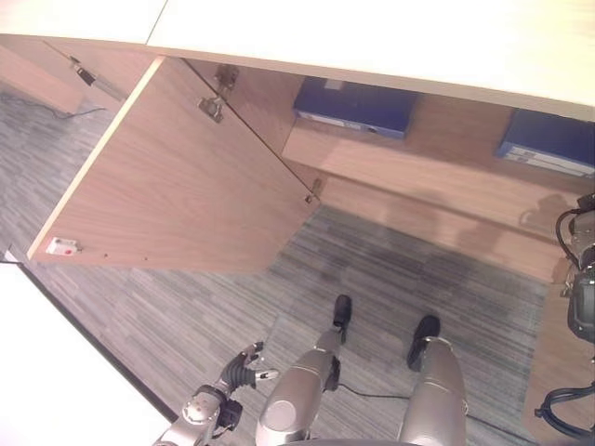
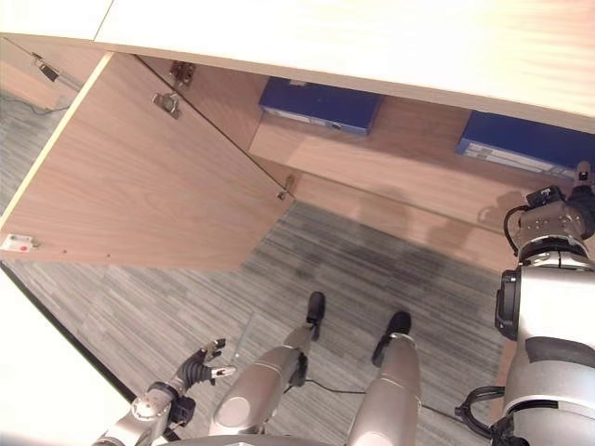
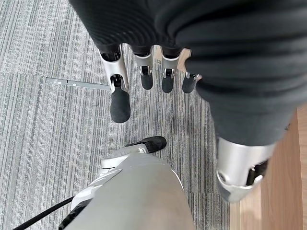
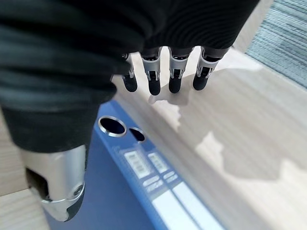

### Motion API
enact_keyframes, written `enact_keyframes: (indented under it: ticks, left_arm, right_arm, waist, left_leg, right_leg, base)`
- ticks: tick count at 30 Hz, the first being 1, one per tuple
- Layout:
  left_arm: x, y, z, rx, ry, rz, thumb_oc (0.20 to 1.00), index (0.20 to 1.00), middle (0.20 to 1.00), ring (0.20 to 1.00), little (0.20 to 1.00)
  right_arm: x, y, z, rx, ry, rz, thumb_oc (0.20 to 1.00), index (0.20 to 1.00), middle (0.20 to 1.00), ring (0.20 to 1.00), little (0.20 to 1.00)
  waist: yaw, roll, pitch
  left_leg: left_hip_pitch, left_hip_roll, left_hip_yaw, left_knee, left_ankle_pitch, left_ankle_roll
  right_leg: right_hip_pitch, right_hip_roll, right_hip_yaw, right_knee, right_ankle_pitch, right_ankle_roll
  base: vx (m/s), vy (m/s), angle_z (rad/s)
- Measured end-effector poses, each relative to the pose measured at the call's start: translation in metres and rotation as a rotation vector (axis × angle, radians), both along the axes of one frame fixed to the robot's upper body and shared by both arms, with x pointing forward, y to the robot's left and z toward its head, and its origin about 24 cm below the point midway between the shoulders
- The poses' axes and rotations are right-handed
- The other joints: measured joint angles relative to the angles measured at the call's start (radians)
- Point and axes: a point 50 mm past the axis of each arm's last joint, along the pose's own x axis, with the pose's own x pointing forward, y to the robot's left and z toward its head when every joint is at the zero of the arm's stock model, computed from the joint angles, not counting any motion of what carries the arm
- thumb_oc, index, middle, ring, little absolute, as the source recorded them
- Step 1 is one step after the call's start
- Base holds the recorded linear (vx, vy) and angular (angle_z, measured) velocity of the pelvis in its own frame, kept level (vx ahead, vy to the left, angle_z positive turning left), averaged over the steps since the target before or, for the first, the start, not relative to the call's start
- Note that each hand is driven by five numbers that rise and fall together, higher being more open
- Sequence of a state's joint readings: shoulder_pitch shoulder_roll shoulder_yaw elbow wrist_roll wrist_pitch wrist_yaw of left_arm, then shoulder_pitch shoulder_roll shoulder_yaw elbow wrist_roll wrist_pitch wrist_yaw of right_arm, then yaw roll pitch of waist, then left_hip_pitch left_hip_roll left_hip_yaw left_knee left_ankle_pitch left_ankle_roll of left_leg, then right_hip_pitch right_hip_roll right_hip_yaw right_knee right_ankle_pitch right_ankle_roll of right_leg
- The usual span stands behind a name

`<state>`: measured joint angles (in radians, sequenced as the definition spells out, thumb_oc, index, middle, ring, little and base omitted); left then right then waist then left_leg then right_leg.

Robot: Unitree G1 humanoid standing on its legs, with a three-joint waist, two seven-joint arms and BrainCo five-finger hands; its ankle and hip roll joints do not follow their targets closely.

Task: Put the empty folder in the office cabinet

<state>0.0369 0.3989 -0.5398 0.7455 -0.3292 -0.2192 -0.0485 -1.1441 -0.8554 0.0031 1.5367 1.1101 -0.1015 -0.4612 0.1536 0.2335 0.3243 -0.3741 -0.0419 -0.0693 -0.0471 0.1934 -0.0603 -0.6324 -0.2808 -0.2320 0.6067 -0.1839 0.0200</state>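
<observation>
Inside the open wooden cabinet, a blue folder (image 2: 525,141) lies flat on the shelf (image 2: 409,153) at the right. Its spine, with a metal-ringed finger hole, shows in the right wrist view (image 4: 120,191). My right hand (image 2: 556,212) hovers just in front of this folder, open, with straight fingers (image 4: 163,79) over the shelf board and nothing held. A second blue folder (image 1: 353,107) lies further left on the same shelf. My left hand (image 1: 244,364) hangs low at my left side over the carpet, open and empty, its fingers (image 3: 120,98) relaxed.
The cabinet door (image 1: 177,177) stands swung wide open to the left, over the grey carpet (image 1: 400,269). The cabinet's pale top (image 1: 372,37) overhangs the shelf. A white surface (image 1: 46,372) fills the lower left corner.
</observation>
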Motion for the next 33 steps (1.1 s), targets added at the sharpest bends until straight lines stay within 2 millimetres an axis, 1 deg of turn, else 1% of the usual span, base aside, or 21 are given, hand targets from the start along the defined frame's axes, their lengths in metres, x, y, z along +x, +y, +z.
enact_keyframes:
  ticks: [1,2,4,5,7,9,10,11,12,15,16,18,21,22,23,26,28,29,30,31,33]
  left_arm:
    - [0.0,0.0,0.0,-0.001,-0.002,-0.001,1.0,1.0,1.0,1.0,1.0]
    - [0.001,-0.001,0.001,-0.005,-0.008,-0.003,1.0,1.0,1.0,1.0,1.0]
    - [0.0,0.002,0.001,0.0,-0.006,0.002,1.0,1.0,1.0,1.0,1.0]
    - [0.0,0.004,0.001,0.0,-0.012,0.002,1.0,1.0,1.0,1.0,1.0]
    - [0.0,0.004,0.001,-0.009,-0.01,0.016,1.0,1.0,1.0,1.0,1.0]
    - [0.001,0.003,0.002,-0.017,-0.018,0.011,1.0,1.0,1.0,1.0,1.0]
    - [0.0,0.004,0.002,-0.015,-0.014,0.008,1.0,1.0,1.0,1.0,1.0]
    - [0.001,0.002,0.002,-0.024,-0.019,0.015,1.0,1.0,1.0,1.0,1.0]
    - [0.001,0.002,0.003,-0.024,-0.021,0.006,1.0,1.0,1.0,1.0,1.0]
    - [0.001,0.0,0.003,-0.035,-0.023,-0.009,1.0,1.0,1.0,1.0,1.0]
    - [0.002,-0.002,0.004,-0.042,-0.024,-0.02,1.0,1.0,1.0,1.0,1.0]
    - [0.002,-0.005,0.005,-0.056,-0.028,-0.04,1.0,1.0,1.0,1.0,1.0]
    - [0.006,-0.01,0.008,-0.076,-0.046,-0.057,1.0,1.0,1.0,1.0,1.0]
    - [0.007,-0.01,0.009,-0.078,-0.05,-0.056,1.0,1.0,1.0,1.0,1.0]
    - [0.007,-0.01,0.009,-0.078,-0.049,-0.055,1.0,1.0,1.0,1.0,1.0]
    - [0.007,-0.011,0.009,-0.081,-0.048,-0.054,1.0,1.0,1.0,1.0,1.0]
    - [0.007,-0.01,0.008,-0.079,-0.048,-0.048,1.0,1.0,1.0,1.0,1.0]
    - [0.007,-0.01,0.008,-0.08,-0.047,-0.043,1.0,1.0,1.0,1.0,1.0]
    - [0.009,-0.01,0.008,-0.084,-0.048,-0.034,1.0,1.0,1.0,1.0,1.0]
    - [0.009,-0.008,0.008,-0.08,-0.045,-0.023,1.0,1.0,1.0,1.0,1.0]
    - [0.016,-0.004,0.011,-0.08,-0.065,0.001,1.0,1.0,1.0,1.0,1.0]
  right_arm:
    - [0.001,-0.001,0.009,-0.022,-0.007,0.005,1.0,1.0,1.0,1.0,1.0]
    - [-0.001,-0.006,0.026,-0.071,-0.004,0.001,1.0,1.0,1.0,1.0,1.0]
    - [-0.004,-0.011,0.04,-0.14,0.011,0.006,1.0,1.0,1.0,1.0,1.0]
    - [-0.006,-0.013,0.053,-0.152,0.034,-0.006,1.0,1.0,1.0,1.0,1.0]
    - [-0.007,-0.015,0.06,-0.202,0.077,0.007,1.0,1.0,1.0,1.0,1.0]
    - [-0.008,-0.016,0.076,-0.262,0.097,0.007,1.0,1.0,1.0,1.0,1.0]
    - [-0.009,-0.016,0.078,-0.267,0.119,0.005,1.0,1.0,1.0,1.0,1.0]
    - [-0.009,-0.016,0.084,-0.269,0.119,0.005,1.0,1.0,1.0,1.0,1.0]
    - [-0.009,-0.016,0.087,-0.277,0.126,0.003,1.0,1.0,1.0,1.0,1.0]
    - [-0.011,-0.016,0.097,-0.269,0.119,-0.003,1.0,1.0,1.0,1.0,1.0]
    - [-0.013,-0.017,0.101,-0.294,0.134,-0.012,1.0,1.0,1.0,1.0,1.0]
    - [-0.014,-0.017,0.104,-0.305,0.138,-0.016,1.0,1.0,1.0,1.0,1.0]
    - [-0.015,-0.018,0.105,-0.319,0.145,-0.018,1.0,1.0,1.0,1.0,1.0]
    - [-0.015,-0.018,0.104,-0.315,0.142,-0.017,1.0,1.0,1.0,1.0,1.0]
    - [-0.014,-0.018,0.103,-0.31,0.142,-0.015,1.0,1.0,1.0,1.0,1.0]
    - [-0.015,-0.021,0.089,-0.303,0.137,0.001,1.0,1.0,1.0,1.0,1.0]
    - [-0.015,-0.024,0.076,-0.308,0.125,0.011,1.0,1.0,1.0,1.0,1.0]
    - [-0.015,-0.024,0.071,-0.304,0.118,0.02,1.0,1.0,1.0,1.0,1.0]
    - [-0.014,-0.024,0.062,-0.336,0.14,0.034,1.0,1.0,1.0,1.0,1.0]
    - [-0.015,-0.025,0.055,-0.339,0.143,0.038,1.0,1.0,1.0,1.0,1.0]
    - [-0.018,-0.027,0.028,-0.304,0.119,0.064,1.0,1.0,1.0,1.0,1.0]
  waist:
    - [0.003,0.008,0.001]
    - [0.009,0.02,0.0]
    - [0.023,0.03,-0.001]
    - [0.021,0.039,0.003]
    - [0.023,0.045,0.005]
    - [0.019,0.066,0.025]
    - [0.017,0.067,0.025]
    - [0.017,0.064,0.028]
    - [0.016,0.068,0.027]
    - [0.014,0.07,0.026]
    - [0.017,0.071,0.027]
    - [0.016,0.072,0.027]
    - [0.016,0.072,0.028]
    - [0.015,0.072,0.028]
    - [0.013,0.071,0.028]
    - [0.008,0.069,0.03]
    - [0.001,0.067,0.032]
    - [-0.004,0.064,0.034]
    - [-0.01,0.05,0.044]
    - [-0.009,0.056,0.04]
    - [-0.007,0.04,0.05]
  left_leg:
    - [-0.002,-0.001,0.0,-0.001,0.001,-0.001]
    - [-0.008,-0.003,0.0,-0.003,0.001,-0.001]
    - [-0.016,-0.004,-0.001,-0.004,0.005,-0.006]
    - [-0.029,-0.006,-0.001,-0.005,0.008,-0.009]
    - [-0.043,-0.008,-0.001,-0.007,0.015,-0.012]
    - [-0.044,-0.009,-0.002,-0.015,0.023,-0.014]
    - [-0.046,-0.013,-0.001,-0.019,0.018,-0.016]
    - [-0.052,-0.014,-0.003,-0.02,0.025,-0.018]
    - [-0.057,-0.018,-0.001,-0.023,0.013,-0.019]
    - [-0.069,-0.023,-0.003,-0.033,0.013,-0.019]
    - [-0.08,-0.025,-0.002,-0.036,0.013,-0.019]
    - [-0.091,-0.027,-0.002,-0.036,0.013,-0.019]
    - [-0.095,-0.029,-0.004,-0.036,0.013,-0.019]
    - [-0.093,-0.03,-0.006,-0.035,0.013,-0.018]
    - [-0.09,-0.031,-0.009,-0.034,0.014,-0.018]
    - [-0.067,-0.028,-0.022,-0.031,0.031,-0.012]
    - [-0.053,-0.025,-0.03,-0.029,0.04,-0.009]
    - [-0.053,-0.024,-0.032,-0.02,0.041,-0.011]
    - [-0.048,-0.023,-0.034,-0.014,0.041,-0.011]
    - [-0.039,-0.022,-0.04,-0.017,0.04,-0.011]
    - [-0.012,-0.005,-0.06,-0.022,0.037,-0.012]
  right_leg:
    - [-0.003,-0.002,0.0,0.003,0.0,-0.001]
    - [-0.013,-0.004,0.002,0.007,-0.002,-0.001]
    - [-0.025,-0.007,0.002,0.016,-0.004,-0.005]
    - [-0.042,-0.01,0.001,0.027,-0.009,-0.007]
    - [-0.064,-0.014,0.003,0.038,-0.012,-0.009]
    - [-0.074,-0.018,0.003,0.05,-0.016,-0.012]
    - [-0.083,-0.023,0.008,0.061,-0.021,-0.005]
    - [-0.093,-0.023,0.011,0.067,-0.022,-0.012]
    - [-0.102,-0.03,0.013,0.075,-0.036,0.0]
    - [-0.124,-0.036,0.014,0.084,-0.035,-0.003]
    - [-0.138,-0.038,0.017,0.086,-0.036,-0.004]
    - [-0.146,-0.039,0.019,0.085,-0.035,-0.004]
    - [-0.151,-0.04,0.021,0.085,-0.032,-0.003]
    - [-0.148,-0.04,0.021,0.084,-0.026,0.005]
    - [-0.143,-0.039,0.02,0.083,-0.026,0.006]
    - [-0.112,-0.038,0.008,0.081,-0.03,-0.001]
    - [-0.082,-0.037,-0.007,0.068,-0.019,-0.011]
    - [-0.074,-0.036,-0.015,0.063,-0.019,-0.009]
    - [-0.058,-0.035,-0.024,0.063,-0.02,-0.008]
    - [-0.048,-0.038,-0.026,0.054,-0.02,-0.009]
    - [0.003,-0.023,-0.052,0.028,-0.022,-0.008]
  base:
    - [0.0,0.0,0.0]
    - [0.0,0.0,0.0]
    - [-0.02,0.01,0.02]
    - [-0.04,0.009,0.05]
    - [-0.03,0.015,0.04]
    - [0.05,-0.012,0.02]
    - [0.1,-0.032,0.03]
    - [0.1,-0.041,0.02]
    - [-0.01,-0.005,0.05]
    - [0.0,-0.006,0.06]
    - [0.01,-0.002,0.08]
    - [0.03,-0.004,0.05]
    - [0.03,-0.018,0.02]
    - [0.0,0.0,0.0]
    - [0.0,0.0,0.0]
    - [-0.03,-0.004,0.04]
    - [-0.1,0.001,0.07]
    - [0.0,-0.033,0.1]
    - [-0.01,-0.027,0.1]
    - [0.0,-0.032,0.16]
    - [0.01,-0.019,0.13]
